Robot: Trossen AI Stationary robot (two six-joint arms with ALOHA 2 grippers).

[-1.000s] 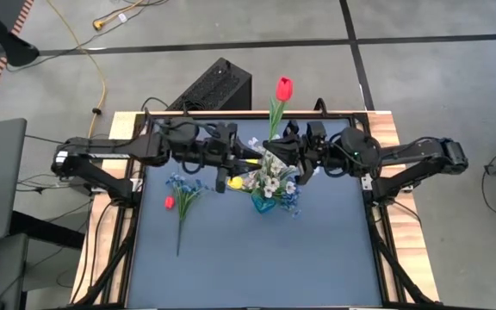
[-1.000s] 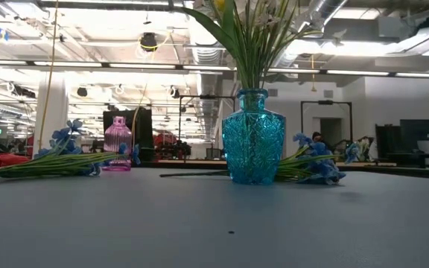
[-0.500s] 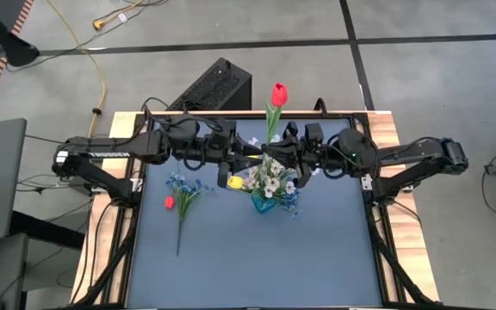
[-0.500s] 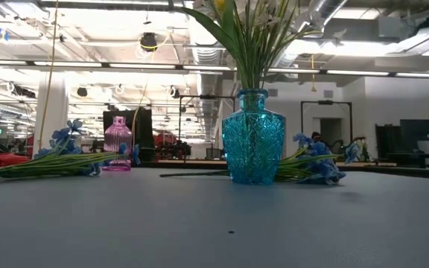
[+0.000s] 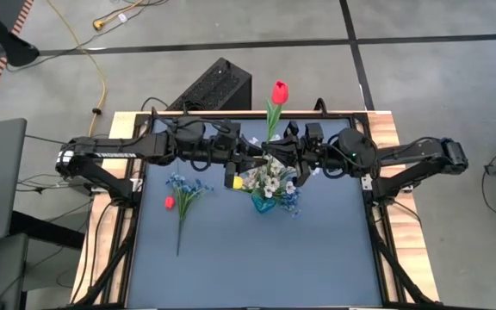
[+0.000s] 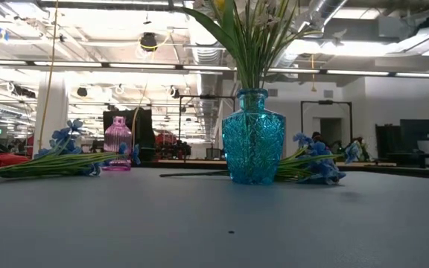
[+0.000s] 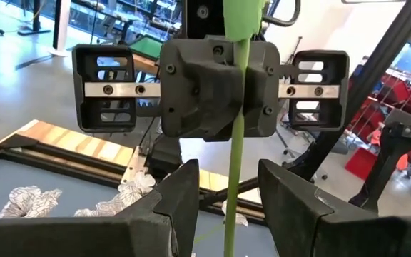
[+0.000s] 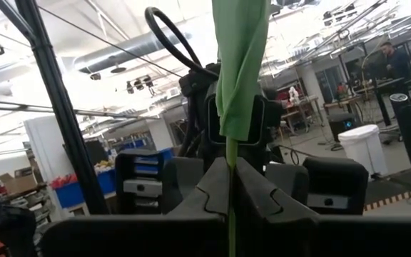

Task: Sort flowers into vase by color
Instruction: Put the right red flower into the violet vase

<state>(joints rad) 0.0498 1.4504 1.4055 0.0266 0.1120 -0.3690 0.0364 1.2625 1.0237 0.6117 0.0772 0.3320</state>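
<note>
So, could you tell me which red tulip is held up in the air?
The red tulip near the table's far edge, its stem gripped by the right tool; the other red tulip lies flat on the mat.

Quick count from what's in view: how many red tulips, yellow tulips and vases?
red tulips: 2
yellow tulips: 1
vases: 2
Total: 5
</note>
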